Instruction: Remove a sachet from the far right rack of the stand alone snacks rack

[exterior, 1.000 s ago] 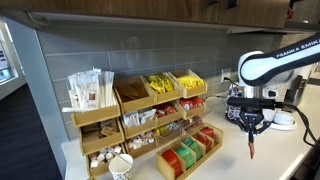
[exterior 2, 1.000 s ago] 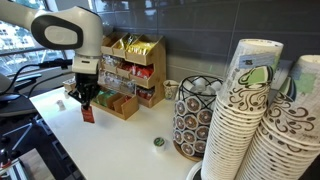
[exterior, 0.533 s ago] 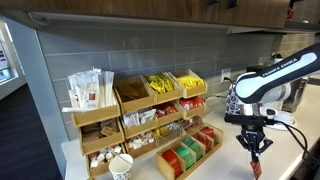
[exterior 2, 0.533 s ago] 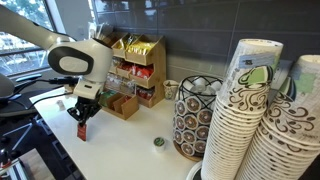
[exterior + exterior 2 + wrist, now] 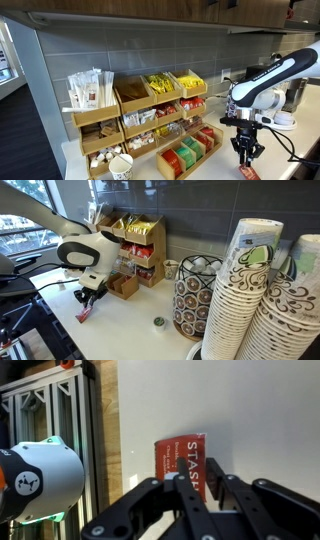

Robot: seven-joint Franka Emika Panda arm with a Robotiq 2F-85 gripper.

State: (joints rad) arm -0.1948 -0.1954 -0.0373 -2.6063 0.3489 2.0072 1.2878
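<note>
- The red sachet lies on the white counter, outside the stand alone snacks rack. In the wrist view its lower edge is hidden behind the gripper.
- The two dark fingers sit close together with only a narrow gap. They do not pinch the sachet's edge but merely hang over it.
- On the sachet we read "STASH" in large pale letters, turned sideways. The smaller print beside it is only partly readable.
- In an exterior view the sachet is only a small red blur just under the fingertips, close to the bottom edge.
- The far right rack shows red packets, their labels too small to read.
- Behind it stands a taller three-tier shelf with yellow packets on top, their writing illegible.
- In an exterior view, stacks of patterned paper cups fill the right side and are cut off by the frame.
</note>
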